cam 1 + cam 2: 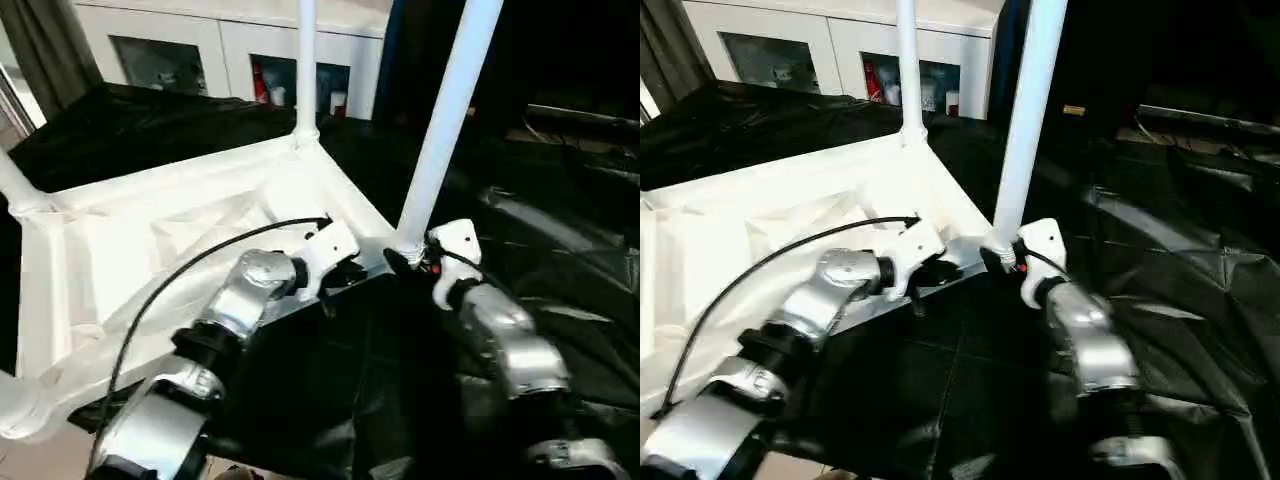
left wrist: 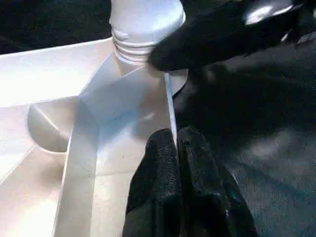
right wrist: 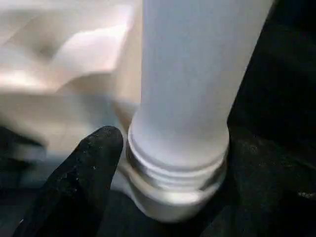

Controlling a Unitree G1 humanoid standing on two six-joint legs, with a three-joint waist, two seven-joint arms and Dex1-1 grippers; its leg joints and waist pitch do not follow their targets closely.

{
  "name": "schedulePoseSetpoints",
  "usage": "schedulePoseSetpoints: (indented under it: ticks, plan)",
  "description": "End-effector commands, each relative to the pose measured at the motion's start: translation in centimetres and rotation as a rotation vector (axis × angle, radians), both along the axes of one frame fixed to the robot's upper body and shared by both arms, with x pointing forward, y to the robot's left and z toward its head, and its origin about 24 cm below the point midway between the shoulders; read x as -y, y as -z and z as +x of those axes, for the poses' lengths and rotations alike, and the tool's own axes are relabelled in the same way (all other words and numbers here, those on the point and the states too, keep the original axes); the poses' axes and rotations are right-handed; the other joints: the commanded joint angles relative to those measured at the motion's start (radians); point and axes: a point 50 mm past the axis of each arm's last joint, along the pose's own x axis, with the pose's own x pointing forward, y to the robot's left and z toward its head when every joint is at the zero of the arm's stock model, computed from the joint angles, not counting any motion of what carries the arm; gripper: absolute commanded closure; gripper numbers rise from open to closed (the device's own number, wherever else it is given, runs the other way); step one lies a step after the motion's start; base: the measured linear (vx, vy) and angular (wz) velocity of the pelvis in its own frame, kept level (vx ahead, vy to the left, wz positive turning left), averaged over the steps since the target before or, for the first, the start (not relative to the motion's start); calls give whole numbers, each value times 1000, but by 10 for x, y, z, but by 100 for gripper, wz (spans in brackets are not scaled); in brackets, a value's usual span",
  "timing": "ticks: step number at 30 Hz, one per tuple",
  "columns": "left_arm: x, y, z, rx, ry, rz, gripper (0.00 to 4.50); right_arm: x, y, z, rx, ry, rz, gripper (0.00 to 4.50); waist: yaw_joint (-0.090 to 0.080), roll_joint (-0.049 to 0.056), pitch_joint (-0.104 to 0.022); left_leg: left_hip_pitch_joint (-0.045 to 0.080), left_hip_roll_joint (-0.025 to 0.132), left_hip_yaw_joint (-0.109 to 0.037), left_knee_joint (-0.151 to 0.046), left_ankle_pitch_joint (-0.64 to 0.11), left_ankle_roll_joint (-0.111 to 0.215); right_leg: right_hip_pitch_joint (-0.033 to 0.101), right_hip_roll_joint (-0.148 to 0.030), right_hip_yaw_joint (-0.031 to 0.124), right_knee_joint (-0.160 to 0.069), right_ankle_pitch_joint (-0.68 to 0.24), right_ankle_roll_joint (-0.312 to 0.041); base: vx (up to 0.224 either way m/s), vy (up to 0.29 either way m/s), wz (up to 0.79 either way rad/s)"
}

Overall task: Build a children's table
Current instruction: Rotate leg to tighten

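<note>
Children's table [image 1: 150,240] lies upside down on the draped work tabletop [image 1: 560,260], taking up the left and centre; bare drape to the right and in front. Legs stand up from the corner sockets: near-right leg [image 1: 445,120] at the corner closest to both arms, far leg [image 1: 305,60] behind it, a third leg [image 1: 15,185] at the far-left corner. Cabinet [image 1: 230,50] sits behind the work tabletop. Left claw [image 2: 177,148] is on the raised rim [image 2: 170,106] just left of the near-right socket. Right claw [image 3: 173,173] sits around that leg's base from the right, one finger [image 3: 89,163] beside the threaded collar [image 3: 177,168].
</note>
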Motion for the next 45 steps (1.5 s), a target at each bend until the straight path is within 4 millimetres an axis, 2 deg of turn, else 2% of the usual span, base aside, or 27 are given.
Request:
schedulePoseSetpoints:
  ticks: [1, 2, 3, 5, 7, 8, 9, 10, 11, 12, 14, 16, 17, 18, 21, 23, 27, 32, 36, 37, 38, 39, 41, 42, 43, 44, 45]
  plan:
    - [-4, 11, -13, -64, 134, 19, 450, -12, -1, -10, -29, -229, 20, 94, 4, -15, -38, -4, 28, -12, -67, -356, 77, 28, -40, 29, -82, -428, -142, 0, 0, 0]
    - [-4, 11, -13, -64, 134, 19, 450, -12, -1, -10, -29, -229, 20, 94, 4, -15, -38, -4, 28, -12, -67, -356, 77, 28, -40, 29, -82, -428, -142, 0, 0, 0]
    - [-13, 10, -15, -77, 184, 29, 450, -5, -7, -14, -34, -301, 4, 94, 8, -15, -42, -3, 31, -11, -65, -324, 81, 33, -41, 29, -75, -380, -165, 0, 0, 0]
    - [-17, 10, -16, -85, 205, 36, 450, -1, -9, -15, -37, -330, -7, 94, 7, -13, -45, -7, 32, -10, -62, -290, 89, 36, -40, 29, -64, -317, -186, 0, 0, 0]
    - [-29, 7, -20, -122, 267, 40, 450, 7, -18, -21, -45, -442, 7, 94, 10, -14, -49, -3, 36, -3, -55, -233, 110, 36, -38, 29, -51, -199, -239, 0, 0, 0]
    - [-29, 7, -20, -122, 267, 40, 450, 7, -18, -21, -45, -442, 7, 94, 10, -14, -49, -3, 36, -3, -55, -233, 110, 36, -38, 29, -51, -199, -239, 0, 0, 0]
    - [-32, 6, -21, -134, 284, 30, 450, 8, -20, -22, -46, -461, 9, 94, 12, -11, -56, -5, 36, -2, -47, -160, 133, 41, -36, 26, -35, -88, -271, 0, 0, 0]
    - [-34, 5, -22, -147, 299, 22, 450, 9, -21, -23, -49, -478, 11, 94, 11, -14, -57, -6, 36, 0, -46, -139, 143, 41, -35, 26, -31, -52, -282, 0, 0, 0]
    - [-35, 4, -23, -155, 310, 17, 450, 10, -22, -24, -52, -492, 15, 94, 16, -12, -55, -8, 36, 2, -43, -114, 157, 42, -34, 24, -25, -11, -298, 0, 0, 0]
    - [-37, 3, -24, -158, 314, 15, 450, 11, -22, -24, -55, -506, 15, 94, 17, -12, -53, -9, 37, 3, -43, -111, 162, 42, -33, 23, -25, -7, -301, 0, 0, 0]
    - [-38, 3, -24, -162, 326, 13, 450, 11, -23, -26, -63, -529, 19, 94, 21, -10, -51, -8, 40, 5, -43, -127, 157, 41, -35, 22, -26, -39, -302, 0, 0, 0]
    - [-40, 2, -25, -166, 334, 5, 450, 13, -22, -27, -79, -558, 16, 94, 27, -10, -48, -3, 43, 5, -46, -175, 132, 39, -38, 23, -33, -116, -291, 0, 0, 0]
    - [-41, 2, -26, -168, 336, 2, 450, 13, -22, -28, -85, -568, 16, 118, 29, -17, -46, -5, 43, 6, -48, -195, 121, 39, -39, 25, -35, -157, -279, 0, 0, 0]
    - [-41, 2, -26, -171, 337, 2, 450, 12, -22, -28, -90, -573, 17, 126, 30, -14, -45, -4, 43, 5, -49, -210, 108, 36, -41, 26, -39, -192, -267, 0, 0, 0]
    - [-42, 2, -27, -174, 340, 5, 450, 12, -21, -28, -95, -580, 18, 131, 29, -16, -42, -4, 40, 3, -52, -232, 85, 34, -42, 28, -45, -253, -239, 0, 0, 0]
    - [-43, 2, -27, -175, 339, 6, 450, 11, -21, -28, -97, -582, 18, 165, 29, -16, -42, -4, 40, 2, -52, -237, 79, 33, -42, 29, -46, -264, -231, 0, 0, 0]
    - [-46, 3, -27, -170, 328, 14, 450, 8, -18, -29, -107, -594, 15, 188, 28, -14, -44, -6, 38, 1, -51, -219, 79, 35, -40, 29, -42, -230, -233, 0, 0, 0]
    - [-45, 3, -21, -140, 272, 25, 450, 6, -14, -32, -116, -567, 48, 189, 28, -15, -42, -6, 38, 2, -50, -218, 84, 34, -38, 28, -41, -214, -241, 0, 0, 0]
    - [-37, 6, -7, -91, 92, 21, 450, 0, 3, -27, -132, -356, 77, 189, 22, -15, -34, -2, 35, -1, -56, -288, 49, 24, -39, 30, -58, -349, -203, 0, 0, 0]
    - [-35, 6, -6, -90, 75, 16, 450, 0, 6, -26, -136, -323, 77, 189, 19, -17, -33, -2, 34, -7, -61, -329, 30, 25, -42, 28, -65, -432, -173, 0, 0, 0]
    - [-34, 7, -5, -89, 62, 12, 450, -1, 7, -25, -139, -300, 77, 189, 19, -17, -33, -2, 34, -7, -61, -329, 30, 25, -42, 28, -65, -432, -173, -52, 11, 0]
    - [-17, 10, -4, -80, 13, 4, 450, -9, 22, -23, -178, -132, 84, 189, 15, -17, -27, 1, 34, -7, -63, -357, 23, 16, -40, 31, -71, -466, -157, 0, 0, 0]
    - [-1, 12, -4, -67, -17, 1, 450, -18, 31, -22, -207, -4, 96, 189, 9, -12, -23, 5, 31, -14, -67, -402, 2, 10, -43, 27, -80, -555, -126, 0, 0, 0]
    - [4, 13, -4, -61, -28, -2, 450, -22, 32, -21, -213, 36, 101, 189, 5, -16, -22, 8, 30, -18, -68, -425, -4, 8, -42, 25, -87, -604, -102, 0, 0, 0]
    - [4, 13, -4, -61, -28, -2, 450, -22, 32, -21, -213, 36, 101, 189, 4, -17, -20, 11, 29, -18, -69, -437, -4, 5, -42, 25, -93, -625, -91, 0, 0, 0]
    - [14, 14, -6, -59, -33, -11, 450, -28, 34, -20, -212, 73, 85, 189, 3, -17, -19, 16, 28, -18, -68, -450, -2, 1, -42, 24, -97, -644, -83, 0, 0, 0]
    - [25, 14, -8, -64, -33, -25, 450, -37, 35, -18, -209, 125, 84, 189, -5, -10, -11, 27, 23, -23, -69, -506, -3, -7, -41, 16, -117, -721, -56, 0, 0, 0]
